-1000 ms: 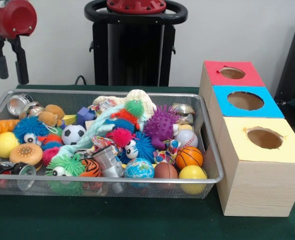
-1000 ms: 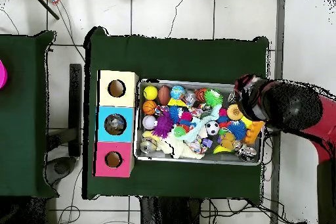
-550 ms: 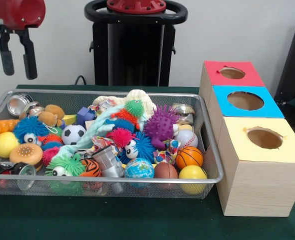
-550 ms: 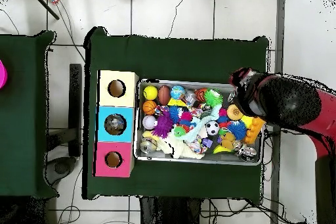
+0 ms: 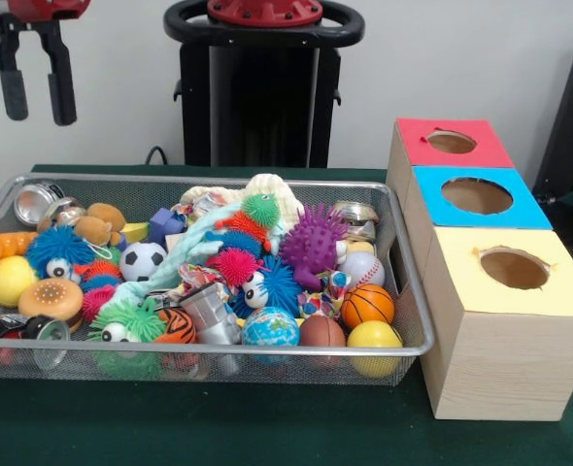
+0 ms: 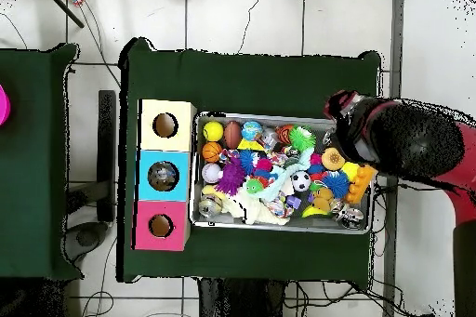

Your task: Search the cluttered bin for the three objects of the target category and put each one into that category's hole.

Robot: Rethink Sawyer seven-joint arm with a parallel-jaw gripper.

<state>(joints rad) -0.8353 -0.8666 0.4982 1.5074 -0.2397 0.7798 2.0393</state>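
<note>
Front view shows the hand (image 5: 36, 87) hanging at about 11 o'clock, high above the wire bin (image 5: 403, 282), its two black fingers (image 5: 61, 87) parted with a clear gap and nothing between them. Overhead, the red and black arm (image 6: 409, 141) covers the bin's 3 o'clock end, and the hand itself is hidden beneath it.

The bin sits on the green counter (image 5: 219, 427), heaped with toys. Along its front edge from 6 toward 4 o'clock lie a globe ball (image 5: 270, 328), a brown football (image 5: 321, 332) and a yellow ball (image 5: 374, 336), with a basketball (image 5: 367, 304) just behind them and a baseball (image 5: 362, 267) behind that. A soccer ball (image 5: 142, 260) rests left of centre, a purple spiky ball (image 5: 313, 243) right of centre, and a second yellow ball (image 5: 9, 280) at 9 o'clock.

Just beside the bin at 3 o'clock stand three boxes in a row, each with a round hole on top: a red box (image 5: 481, 146) farthest, a blue box (image 5: 529, 209) between, a yellow box (image 5: 568, 291) nearest.
</note>
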